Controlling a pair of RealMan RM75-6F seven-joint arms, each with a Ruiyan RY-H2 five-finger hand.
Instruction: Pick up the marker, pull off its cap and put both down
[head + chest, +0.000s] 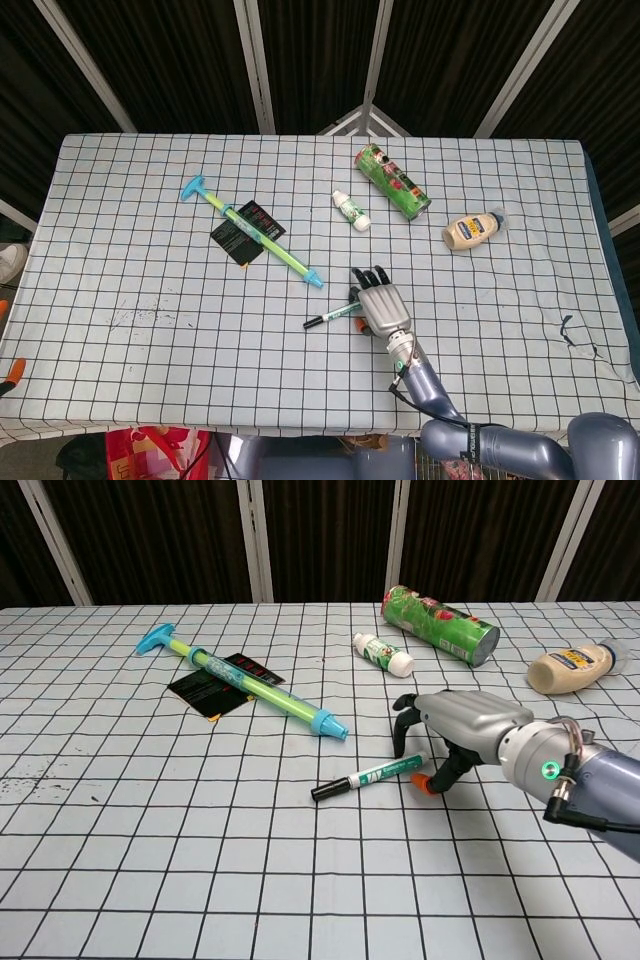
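The marker [335, 314] [368, 776] lies flat on the checked tablecloth near the middle. Its black cap points left and its white, green-labelled barrel points right. My right hand [378, 305] [460, 730] is down around the barrel's right end with its fingers arched and apart. Its orange-tipped thumb [422, 783] sits just beside the marker's end, and nothing is gripped. Of my left hand only two orange fingertips show at the lower left edge of the head view.
A blue-green pump toy [255, 231] [250, 685] lies across a black card [235, 240] left of the marker. Behind it are a small white bottle [351, 211] [383, 654], a green can on its side [392, 179] [440, 624] and a mayonnaise bottle [472, 231] [570, 668].
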